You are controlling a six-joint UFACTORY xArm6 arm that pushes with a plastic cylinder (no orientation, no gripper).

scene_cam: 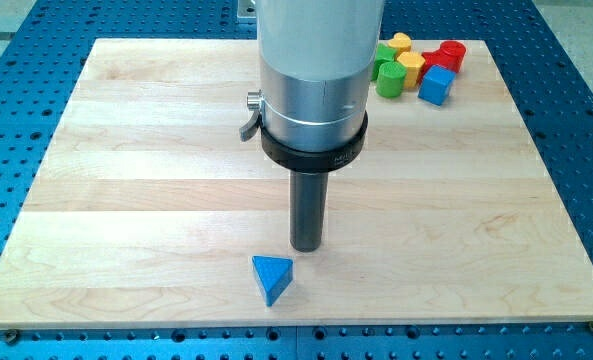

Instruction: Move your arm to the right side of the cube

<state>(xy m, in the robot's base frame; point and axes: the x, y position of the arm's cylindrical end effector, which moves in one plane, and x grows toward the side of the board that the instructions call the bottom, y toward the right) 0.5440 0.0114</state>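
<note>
A blue cube (435,85) sits near the view's top right of the wooden board (126,180), at the lower right of a cluster of blocks. My tip (306,246) rests on the board near the bottom middle, far below and to the left of the cube. A blue triangular block (273,277) lies just below and left of my tip, apart from it.
The cluster at the top right holds a green cylinder (389,77), a yellow block (411,67), another yellow block (401,44), a red cylinder (451,54) and a red block (432,58). The arm's wide silver body (311,90) hides the board's top middle.
</note>
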